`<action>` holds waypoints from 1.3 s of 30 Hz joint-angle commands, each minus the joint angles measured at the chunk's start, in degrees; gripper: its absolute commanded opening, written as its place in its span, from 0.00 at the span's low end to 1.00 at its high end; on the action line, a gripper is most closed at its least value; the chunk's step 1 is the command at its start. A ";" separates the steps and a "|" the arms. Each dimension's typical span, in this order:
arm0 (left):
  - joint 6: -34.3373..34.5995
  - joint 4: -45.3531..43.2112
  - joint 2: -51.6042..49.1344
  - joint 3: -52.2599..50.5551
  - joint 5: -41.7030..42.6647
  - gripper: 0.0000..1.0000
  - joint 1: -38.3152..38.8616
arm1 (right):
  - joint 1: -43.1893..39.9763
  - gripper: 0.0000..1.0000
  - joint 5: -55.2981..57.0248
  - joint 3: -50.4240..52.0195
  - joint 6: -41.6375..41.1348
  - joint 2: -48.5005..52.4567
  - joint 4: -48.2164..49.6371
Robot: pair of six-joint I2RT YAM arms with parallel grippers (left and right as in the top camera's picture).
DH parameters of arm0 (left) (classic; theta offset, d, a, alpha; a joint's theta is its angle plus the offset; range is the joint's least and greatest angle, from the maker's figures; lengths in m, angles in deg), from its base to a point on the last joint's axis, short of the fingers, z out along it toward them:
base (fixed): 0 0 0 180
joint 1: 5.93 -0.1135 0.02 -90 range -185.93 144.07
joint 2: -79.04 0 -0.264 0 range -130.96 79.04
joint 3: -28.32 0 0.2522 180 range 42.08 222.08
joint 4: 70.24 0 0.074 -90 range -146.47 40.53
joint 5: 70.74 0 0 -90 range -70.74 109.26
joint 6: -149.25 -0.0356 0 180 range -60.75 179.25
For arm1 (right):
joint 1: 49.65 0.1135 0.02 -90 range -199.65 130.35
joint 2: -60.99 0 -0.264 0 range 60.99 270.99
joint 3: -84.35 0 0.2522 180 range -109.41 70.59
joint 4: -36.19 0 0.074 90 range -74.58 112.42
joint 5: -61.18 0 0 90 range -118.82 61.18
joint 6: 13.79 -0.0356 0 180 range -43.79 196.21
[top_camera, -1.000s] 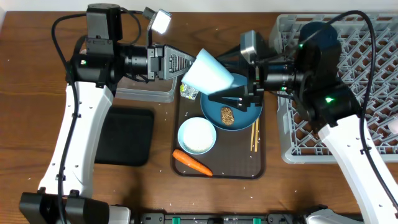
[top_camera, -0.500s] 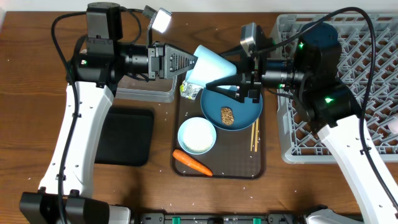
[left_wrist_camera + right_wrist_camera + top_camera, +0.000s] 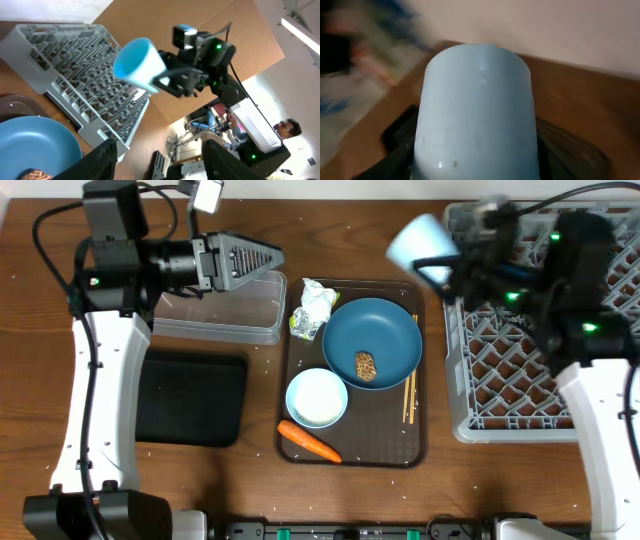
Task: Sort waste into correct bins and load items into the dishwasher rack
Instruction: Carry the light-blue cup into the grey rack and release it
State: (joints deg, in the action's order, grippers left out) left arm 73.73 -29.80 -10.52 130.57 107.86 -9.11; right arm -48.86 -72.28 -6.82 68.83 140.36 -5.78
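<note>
Since the cup belongs in the rack, the right claw clamps its wall and holds it sideways, mouth toward the other arm, high by the rack's corner on the tray side, clear of the pegs; the left claw hangs about half open and empty over the clear tub, out of the way; plate, bowl, carrot, wrapper and chopsticks lie on the brown tray, so only 1 item seems in hand
</note>
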 commanded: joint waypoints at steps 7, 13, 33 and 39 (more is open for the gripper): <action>0.87 -0.20 0.63 0.24 1.40 0.57 -0.02 | -16.68 0.59 29.57 -0.28 -11.15 -2.23 -8.66; 0.87 -0.17 0.63 0.24 1.40 0.57 -0.02 | -29.99 0.59 34.49 -0.28 -21.66 -2.16 -10.43; 0.61 0.17 0.63 -1.75 1.33 0.57 1.22 | -48.83 0.60 26.93 -0.26 -40.96 11.52 -3.06; 0.59 0.17 0.63 -2.03 0.70 0.57 2.03 | -48.70 0.59 16.87 -0.26 -46.90 20.24 7.98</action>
State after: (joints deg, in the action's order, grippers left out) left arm 74.45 -29.60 -10.52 128.82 107.83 -7.27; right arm -97.38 -48.46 -6.80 26.78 158.30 0.45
